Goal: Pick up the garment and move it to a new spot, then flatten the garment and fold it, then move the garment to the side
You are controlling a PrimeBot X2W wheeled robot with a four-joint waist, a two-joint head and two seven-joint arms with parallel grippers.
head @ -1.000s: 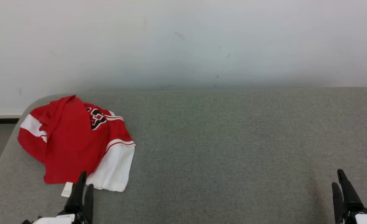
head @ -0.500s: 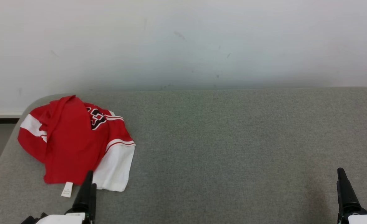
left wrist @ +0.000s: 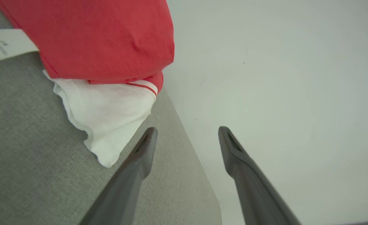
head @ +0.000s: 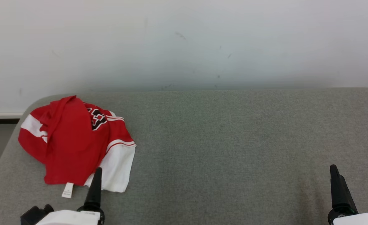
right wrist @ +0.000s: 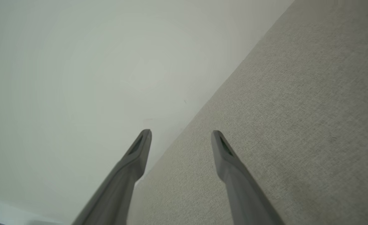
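Forward creep both claws: left gripper (left wrist: 187, 131) and right gripper (right wrist: 180, 132) gape wide, empty. Red jersey (head: 74, 143) lies crumpled, ungrasped, on the grey tabletop (head: 233, 140). Picking up, flattening and folding all remain.

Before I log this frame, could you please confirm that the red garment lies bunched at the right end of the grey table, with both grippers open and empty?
Not quite: the head view shows the garment bunched at the left end of the grey table, not the right. The rest stands: the left gripper and the right gripper are both open and empty.
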